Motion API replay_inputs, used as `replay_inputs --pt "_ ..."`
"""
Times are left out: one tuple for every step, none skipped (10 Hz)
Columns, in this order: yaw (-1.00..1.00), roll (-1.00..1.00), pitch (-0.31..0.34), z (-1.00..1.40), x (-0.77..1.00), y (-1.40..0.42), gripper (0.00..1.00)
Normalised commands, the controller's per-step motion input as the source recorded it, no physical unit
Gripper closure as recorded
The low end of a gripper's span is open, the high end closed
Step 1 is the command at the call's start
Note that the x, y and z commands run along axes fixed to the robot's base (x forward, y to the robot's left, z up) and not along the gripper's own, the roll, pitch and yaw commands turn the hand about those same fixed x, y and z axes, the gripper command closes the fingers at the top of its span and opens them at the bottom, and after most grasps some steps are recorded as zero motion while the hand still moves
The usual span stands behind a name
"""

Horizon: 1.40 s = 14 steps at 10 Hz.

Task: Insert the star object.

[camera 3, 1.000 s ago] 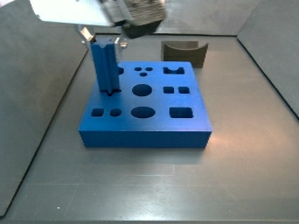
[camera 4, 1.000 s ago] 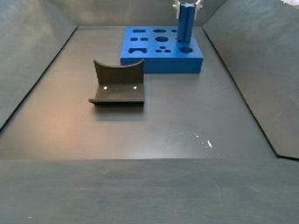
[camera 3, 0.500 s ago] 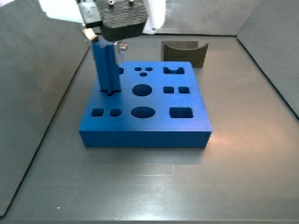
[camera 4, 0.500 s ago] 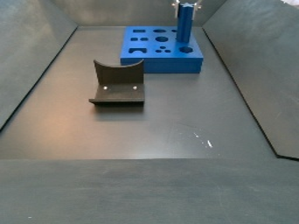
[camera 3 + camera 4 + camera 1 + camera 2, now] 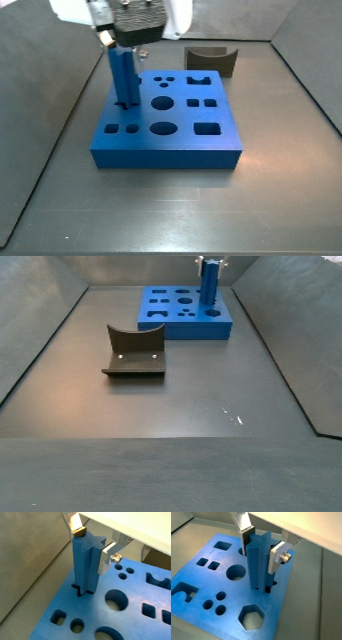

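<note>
Dull dark grey floor (image 5: 174, 446) between sloping grey side walls (image 5: 40, 306), light glints faintly.

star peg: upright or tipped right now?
Upright. The star object stands vertical, its lower end over a hole of the blue block, with the gripper at its top.

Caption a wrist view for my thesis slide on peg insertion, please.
Hand around the top of the upright star object, whose lower end is over a hole of the blue block.
</note>
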Motion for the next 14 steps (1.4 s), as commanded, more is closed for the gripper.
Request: replay_inputs --pt "0.0 0.0 0.0 -0.07 -0.23 -0.07 1.0" --pt "0.0 -0.01 0.0 -0.17 0.0 -0.15 1.0" --pt "0.0 -0.03 0.0 -0.26 0.14 -0.16 1.0" --pt "0.0 -0.03 0.0 -0.32 0.18 -0.09 1.0" --pt "0.0 -0.07 0.0 -0.31 0.15 -0.12 1.0" --pt "0.0 -0.06 0.0 -0.37 0.11 -0.06 1.0" --pt "0.0 -0.03 -0.021 -0.58 0.01 0.0 1.0" --pt "0.2 0.0 -0.101 -0.82 0.0 0.09 1.0" --pt "0.26 0.0 -0.123 -0.91 0.0 0.08 1.0" --pt "0.12 0.0 -0.099 -1.0 0.0 0.02 1.0" --pt "0.0 0.0 -0.103 -1.0 0.0 0.0 1.0" --pt "-0.01 0.03 -0.077 -1.0 0.0 0.0 1.0" --pt "-0.03 0.06 -0.067 -1.0 0.0 0.0 1.0" --pt "0.0 0.02 -0.053 -1.0 0.0 0.0 1.0"
